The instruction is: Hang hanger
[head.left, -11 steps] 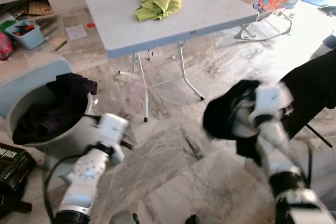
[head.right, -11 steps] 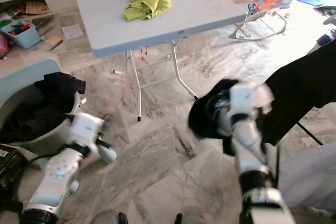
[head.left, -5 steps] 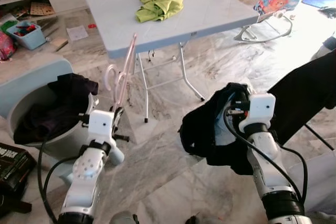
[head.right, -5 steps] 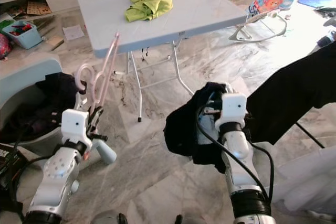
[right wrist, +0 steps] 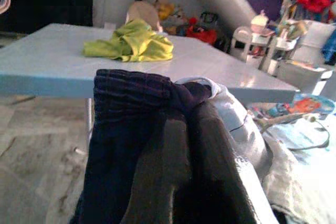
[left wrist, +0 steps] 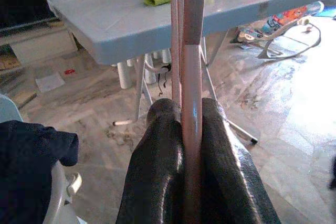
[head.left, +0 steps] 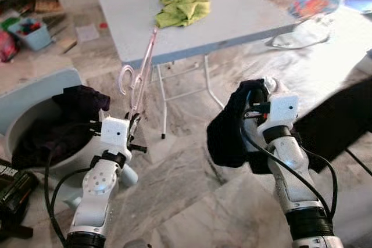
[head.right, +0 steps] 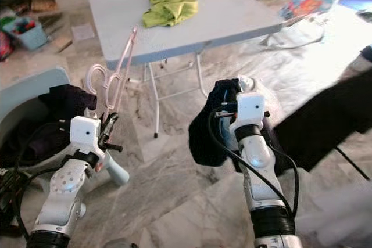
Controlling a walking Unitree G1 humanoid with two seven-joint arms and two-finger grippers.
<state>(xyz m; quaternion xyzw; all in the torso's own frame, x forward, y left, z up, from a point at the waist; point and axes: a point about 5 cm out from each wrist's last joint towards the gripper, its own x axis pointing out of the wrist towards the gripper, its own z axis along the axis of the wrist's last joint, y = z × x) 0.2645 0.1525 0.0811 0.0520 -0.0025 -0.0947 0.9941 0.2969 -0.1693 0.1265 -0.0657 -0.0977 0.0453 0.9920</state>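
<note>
left gripper [left wrist: 192, 156] clamped on pink hanger [head.left: 139, 79], hook to the left | right gripper [right wrist: 184, 140] closed on dark garment [head.left: 229, 126] | hanger judged light, stiff, slippery; best held low | garment soft, floppy

The left hand [head.left: 135, 125] grips a pink hanger [head.left: 138, 76] upright. The right hand [head.left: 253, 108] clutches dark clothing [head.left: 228, 129]. A green cloth [head.left: 183, 5] lies on the tabletop [head.left: 244, 10].

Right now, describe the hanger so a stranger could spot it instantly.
Find the grey folding table; in front of it, beside the laundry basket, the left hand is shut on the hanger. It is thin, pale pink and hooked, unlike the dark clothes around it.
</note>
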